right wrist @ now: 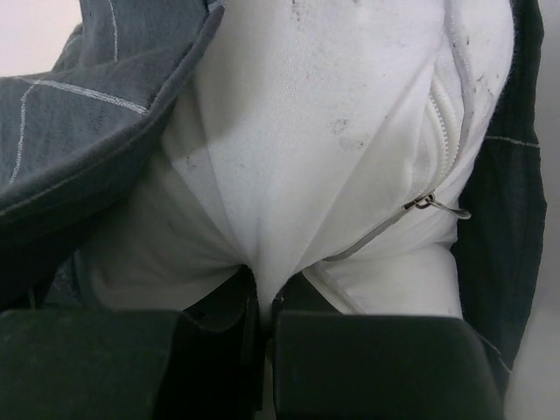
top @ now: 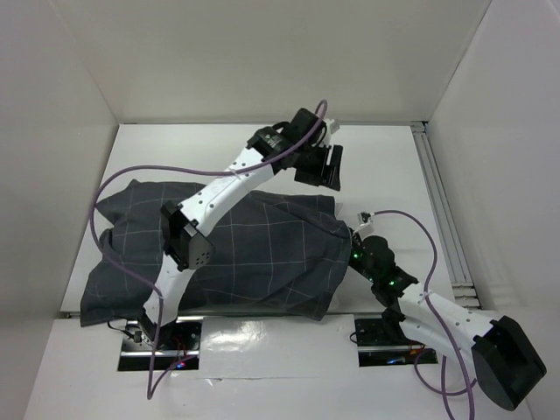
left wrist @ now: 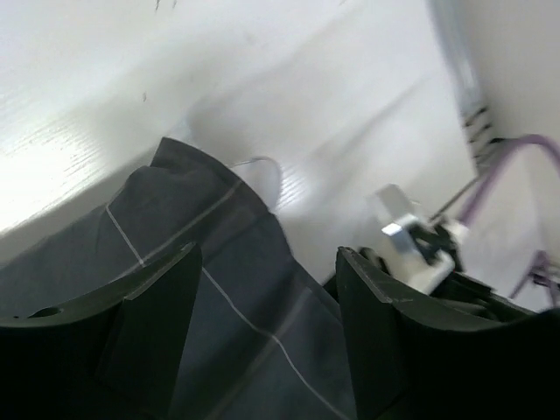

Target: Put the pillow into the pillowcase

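Nearing done, it seems: pillow (right wrist: 297,114) mostly inside the case (top: 236,254), its end bare at the case's mouth, pinched tight by the right claw (right wrist: 261,282); left claw (left wrist: 264,262) spread, empty.

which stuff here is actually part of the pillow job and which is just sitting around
Part of the job:
- pillow, pinched by the right gripper
- pillowcase, wrapped around the pillow
- left gripper, open near the pillowcase's far corner

Just around:
- purple cables
- metal rail on the right side
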